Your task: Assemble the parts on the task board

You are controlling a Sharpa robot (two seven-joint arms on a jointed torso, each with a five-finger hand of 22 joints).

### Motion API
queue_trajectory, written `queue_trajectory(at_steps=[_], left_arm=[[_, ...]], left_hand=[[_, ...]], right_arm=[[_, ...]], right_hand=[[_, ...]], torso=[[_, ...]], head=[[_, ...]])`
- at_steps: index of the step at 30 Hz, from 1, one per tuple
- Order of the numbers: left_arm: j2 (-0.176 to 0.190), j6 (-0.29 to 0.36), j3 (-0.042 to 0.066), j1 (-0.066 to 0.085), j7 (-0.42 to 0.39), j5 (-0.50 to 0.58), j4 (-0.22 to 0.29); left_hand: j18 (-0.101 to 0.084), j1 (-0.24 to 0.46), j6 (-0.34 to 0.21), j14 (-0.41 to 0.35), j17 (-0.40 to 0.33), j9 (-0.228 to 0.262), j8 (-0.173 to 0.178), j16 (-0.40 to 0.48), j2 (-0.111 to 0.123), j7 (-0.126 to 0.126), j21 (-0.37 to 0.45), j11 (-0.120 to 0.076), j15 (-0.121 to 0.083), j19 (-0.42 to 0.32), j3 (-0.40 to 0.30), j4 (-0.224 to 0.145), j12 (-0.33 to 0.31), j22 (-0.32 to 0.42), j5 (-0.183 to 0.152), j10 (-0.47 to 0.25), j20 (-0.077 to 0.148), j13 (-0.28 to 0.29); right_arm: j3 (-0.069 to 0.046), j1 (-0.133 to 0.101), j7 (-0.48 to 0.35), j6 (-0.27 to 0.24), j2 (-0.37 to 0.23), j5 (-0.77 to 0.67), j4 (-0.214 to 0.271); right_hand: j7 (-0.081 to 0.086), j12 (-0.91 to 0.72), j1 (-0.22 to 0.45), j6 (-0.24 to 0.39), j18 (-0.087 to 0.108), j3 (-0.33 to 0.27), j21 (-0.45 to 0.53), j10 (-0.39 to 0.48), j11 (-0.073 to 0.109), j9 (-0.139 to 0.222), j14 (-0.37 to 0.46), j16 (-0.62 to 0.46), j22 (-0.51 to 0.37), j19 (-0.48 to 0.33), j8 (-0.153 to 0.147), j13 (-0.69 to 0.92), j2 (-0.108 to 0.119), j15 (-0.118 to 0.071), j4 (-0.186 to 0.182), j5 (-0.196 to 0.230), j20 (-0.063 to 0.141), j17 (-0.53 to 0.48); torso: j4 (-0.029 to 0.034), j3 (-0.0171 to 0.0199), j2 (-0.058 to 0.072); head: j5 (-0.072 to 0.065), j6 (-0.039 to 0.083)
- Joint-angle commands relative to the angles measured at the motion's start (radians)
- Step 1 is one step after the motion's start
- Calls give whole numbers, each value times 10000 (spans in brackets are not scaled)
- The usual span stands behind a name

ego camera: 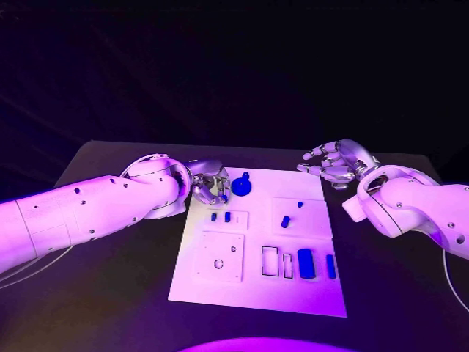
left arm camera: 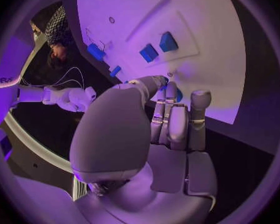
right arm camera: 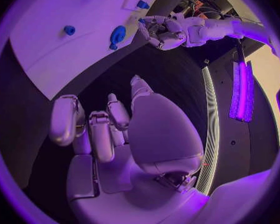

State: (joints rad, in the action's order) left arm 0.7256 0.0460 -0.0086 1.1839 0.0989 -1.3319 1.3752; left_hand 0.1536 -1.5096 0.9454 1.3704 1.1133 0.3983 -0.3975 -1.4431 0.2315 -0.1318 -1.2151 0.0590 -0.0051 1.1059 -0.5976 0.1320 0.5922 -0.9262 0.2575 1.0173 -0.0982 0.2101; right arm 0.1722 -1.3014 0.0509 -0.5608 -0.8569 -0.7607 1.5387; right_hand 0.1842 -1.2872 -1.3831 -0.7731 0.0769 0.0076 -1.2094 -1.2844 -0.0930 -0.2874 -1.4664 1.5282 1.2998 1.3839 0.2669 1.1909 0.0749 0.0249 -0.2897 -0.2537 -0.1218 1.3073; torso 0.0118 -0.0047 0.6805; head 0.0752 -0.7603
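Note:
The white task board (ego camera: pixel 258 290) lies mid-table. A blue teardrop-shaped part (ego camera: pixel 242 185) lies flat at its far left corner, also seen as the teardrop part (right arm camera: pixel 117 35) on the board (right arm camera: pixel 53 55). My left hand (ego camera: pixel 206 183) hovers just left of it, fingers bent down, holding a small blue piece; the left hand (right arm camera: pixel 168 30) shows a small gap to the part. In the left wrist view my left hand (left arm camera: pixel 152 129) reaches over the board's edge (left arm camera: pixel 196 15), a sliver of the part (left arm camera: pixel 179 94) behind its fingertips. My right hand (ego camera: pixel 338 163) hangs past the far right corner, fingers loosely curled and empty; the right hand (right arm camera: pixel 109 129) is over bare table.
Two small blue pieces (ego camera: pixel 220 216) stand on a raised plate, two blue pieces (ego camera: pixel 285 221) on another. Two upright blue blocks (ego camera: pixel 317 264) sit beside empty slots (ego camera: pixel 270 261). A square plate with holes (ego camera: pixel 220 255) is at the near left. Black table surrounds the board.

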Motion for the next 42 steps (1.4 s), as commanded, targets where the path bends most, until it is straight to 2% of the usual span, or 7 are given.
queue_trajectory(at_steps=[1,4,19,42], left_arm=[[-39,-305,8,10,50,54,-43],[-68,-383,6,8,78,49,-105],[-317,-649,-29,-9,129,-35,-408],[-379,-782,-41,-11,244,-101,-500]], left_hand=[[-80,119,39,71,-27,3,46,-24,17,-19,-18,24,25,-16,-14,-27,-43,27,39,65,-66,-4],[-73,282,44,61,-46,13,99,-23,80,-13,13,25,33,-60,27,14,-111,55,25,73,-77,-14],[-72,286,54,68,-29,20,114,-31,71,-1,17,17,30,-65,14,0,-129,54,33,85,-79,-14],[-79,295,170,85,19,64,105,-57,51,25,0,-19,7,-44,22,-67,-96,5,24,207,-70,37]], right_arm=[[-3,5,-106,43,6,-40,8],[-3,5,-106,44,8,-40,6],[-3,5,-105,46,10,-40,3],[-3,5,-100,48,-10,-40,12]], right_hand=[[-24,0,-12,22,105,35,66,17,-22,15,-711,-65,-5,-58,54,10,-109,-58,2,59,-6,1249],[-24,0,-12,22,105,35,66,17,-22,15,-711,-65,-5,-58,54,10,-109,-58,2,59,-6,1249],[-24,0,-12,22,105,35,66,17,-22,15,-711,-65,-5,-58,54,10,-109,-58,2,59,-6,1249],[-24,0,-12,22,105,35,66,17,-22,15,-711,-65,-5,-58,54,10,-109,-58,2,59,-6,1249]], torso=[[-2,-1,-4],[1,5,-2],[-8,13,2],[-7,6,-2]], head=[[15,-17],[16,-28],[38,-54],[34,-71]])
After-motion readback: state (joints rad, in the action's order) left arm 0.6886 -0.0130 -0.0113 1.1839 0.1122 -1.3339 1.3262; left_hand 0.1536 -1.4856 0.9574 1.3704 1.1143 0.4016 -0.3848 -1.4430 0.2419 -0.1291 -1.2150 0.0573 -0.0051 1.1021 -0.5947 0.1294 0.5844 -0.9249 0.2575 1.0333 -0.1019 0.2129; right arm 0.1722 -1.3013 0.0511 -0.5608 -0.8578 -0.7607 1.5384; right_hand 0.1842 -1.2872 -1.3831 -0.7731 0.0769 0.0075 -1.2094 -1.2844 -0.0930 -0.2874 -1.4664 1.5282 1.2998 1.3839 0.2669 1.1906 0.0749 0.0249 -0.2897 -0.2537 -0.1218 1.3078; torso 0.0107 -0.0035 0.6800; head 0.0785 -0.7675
